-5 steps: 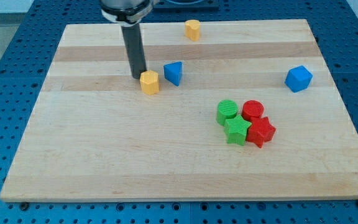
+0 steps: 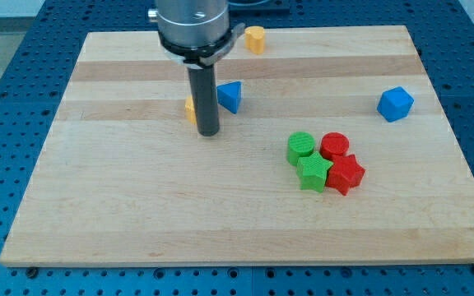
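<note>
My tip (image 2: 209, 131) rests on the wooden board (image 2: 138, 205) left of centre, with the dark rod rising toward the view's top. A yellow block (image 2: 190, 108) sits just behind the rod, mostly hidden by it; it is the nearest block and may be touching. A blue wedge-like block (image 2: 230, 96) lies just to the right of the rod. To the lower right is a tight cluster: a green cylinder (image 2: 300, 146), a red cylinder (image 2: 334, 146), a green star (image 2: 313, 173) and a red star (image 2: 346, 174).
Another yellow block (image 2: 256, 39) lies near the board's top edge. A blue cube (image 2: 395, 104) stands alone at the right side. Around the board is blue perforated table surface (image 2: 6, 123).
The rod has moved right and toward the view's bottom, from the yellow block's left side to its front, now covering most of it. The blocks look unmoved.
</note>
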